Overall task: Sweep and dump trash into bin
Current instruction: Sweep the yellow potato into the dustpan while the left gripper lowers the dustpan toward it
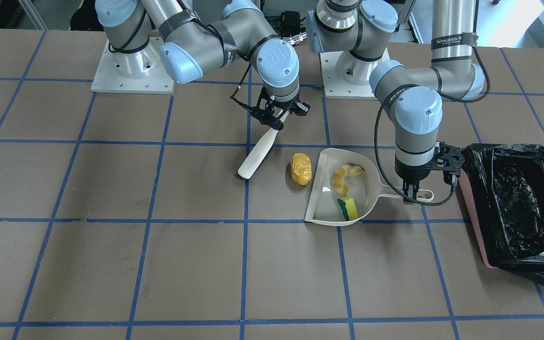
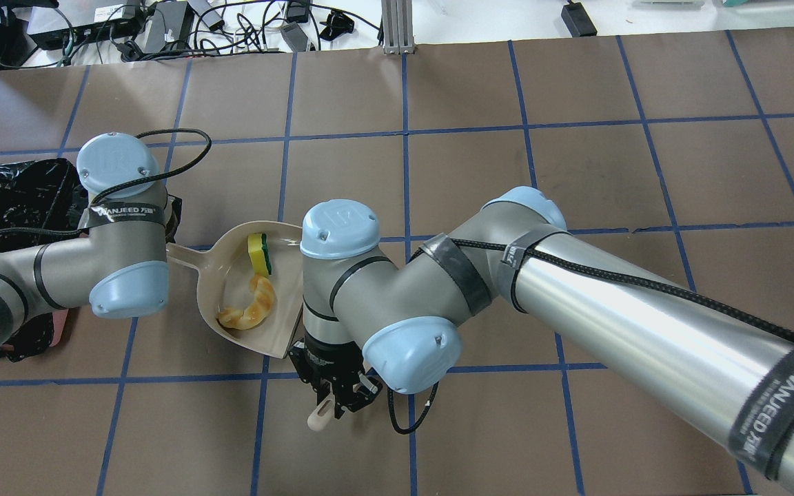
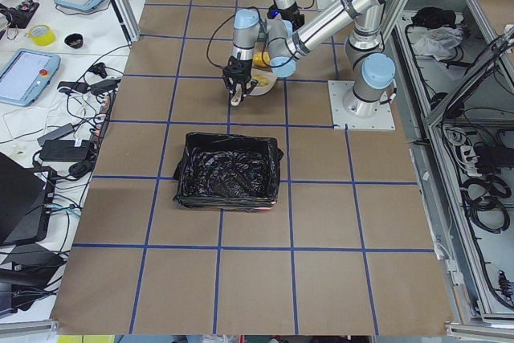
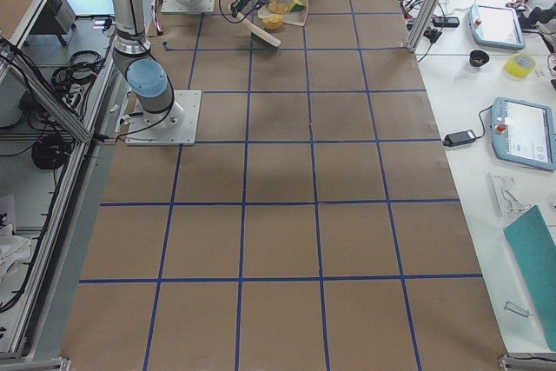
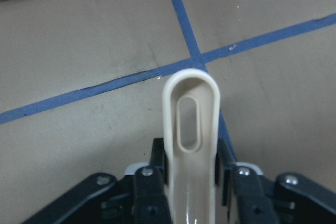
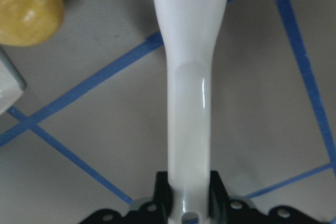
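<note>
My left gripper is shut on the handle of the beige dustpan, which lies flat on the table; the left wrist view shows the handle between the jaws. In the pan lie the golden croissant and the yellow-green sponge. The amber bread lump lies on the table just outside the pan's open edge. My right gripper is shut on the handle of the beige hand brush, its bristle end on the table beside the lump. The pink bin with black bag stands beyond the left gripper.
In the overhead view the right arm covers the bread lump and most of the brush. The arm bases stand at the table's robot side. Blue tape lines grid the brown table.
</note>
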